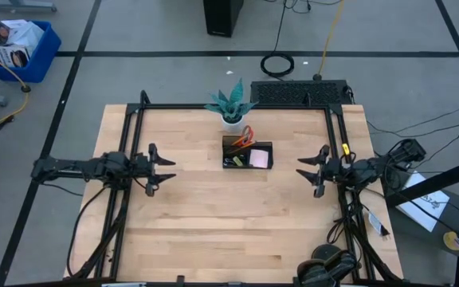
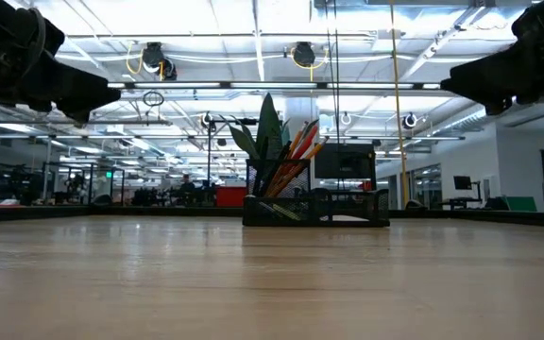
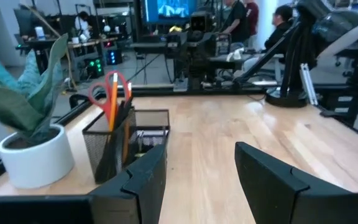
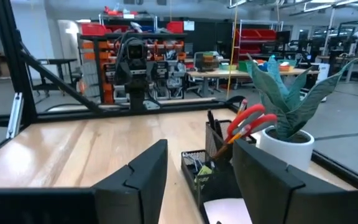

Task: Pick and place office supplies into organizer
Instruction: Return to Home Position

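Where organizer [image 1: 271, 157] sits, scissors [image 1: 246, 134], pencils [image 3: 113, 101] upright, pink pad [image 1: 258, 158]

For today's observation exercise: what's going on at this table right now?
Nothing is being handled. The left gripper and right gripper hover open and empty at the sides of the table. The organizer stands between them beside the plant, holding scissors, pencils and a pink pad.
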Robot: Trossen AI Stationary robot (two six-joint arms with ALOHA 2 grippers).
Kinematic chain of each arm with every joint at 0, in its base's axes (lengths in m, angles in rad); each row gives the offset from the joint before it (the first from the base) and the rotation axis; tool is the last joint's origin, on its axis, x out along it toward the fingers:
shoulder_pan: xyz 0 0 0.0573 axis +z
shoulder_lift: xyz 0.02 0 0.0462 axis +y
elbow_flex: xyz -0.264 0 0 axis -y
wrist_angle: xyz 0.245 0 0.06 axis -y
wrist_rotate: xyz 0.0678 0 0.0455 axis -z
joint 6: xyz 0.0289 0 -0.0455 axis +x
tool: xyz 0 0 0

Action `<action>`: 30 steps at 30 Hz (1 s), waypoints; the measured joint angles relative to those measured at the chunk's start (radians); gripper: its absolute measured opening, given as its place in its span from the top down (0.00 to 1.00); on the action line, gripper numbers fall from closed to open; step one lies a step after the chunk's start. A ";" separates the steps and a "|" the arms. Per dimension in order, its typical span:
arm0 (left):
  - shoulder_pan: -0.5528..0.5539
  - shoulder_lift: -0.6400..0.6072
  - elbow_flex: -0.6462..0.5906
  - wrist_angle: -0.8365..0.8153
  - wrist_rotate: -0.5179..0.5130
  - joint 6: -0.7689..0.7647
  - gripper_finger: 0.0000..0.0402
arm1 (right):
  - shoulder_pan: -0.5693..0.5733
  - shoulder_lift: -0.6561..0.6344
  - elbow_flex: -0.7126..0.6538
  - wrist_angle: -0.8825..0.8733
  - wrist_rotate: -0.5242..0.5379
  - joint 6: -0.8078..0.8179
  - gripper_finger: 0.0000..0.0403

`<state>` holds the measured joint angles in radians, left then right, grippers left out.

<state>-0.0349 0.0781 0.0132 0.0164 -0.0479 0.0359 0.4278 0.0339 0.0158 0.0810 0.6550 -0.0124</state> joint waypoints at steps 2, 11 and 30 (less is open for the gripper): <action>0.000 -0.008 0.000 0.000 0.000 0.002 0.51 | 0.000 -0.011 0.000 -0.001 0.003 -0.015 0.57; 0.053 0.075 0.000 -0.002 -0.017 -0.037 0.51 | -0.001 -0.010 -0.001 -0.003 0.217 0.027 0.57; 0.061 0.138 -0.003 0.043 -0.054 -0.072 0.51 | -0.001 -0.010 -0.001 0.018 0.208 0.019 0.57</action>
<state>0.0257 0.2165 0.0105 0.0594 -0.1017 -0.0364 0.4271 0.0235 0.0151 0.0987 0.8627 0.0071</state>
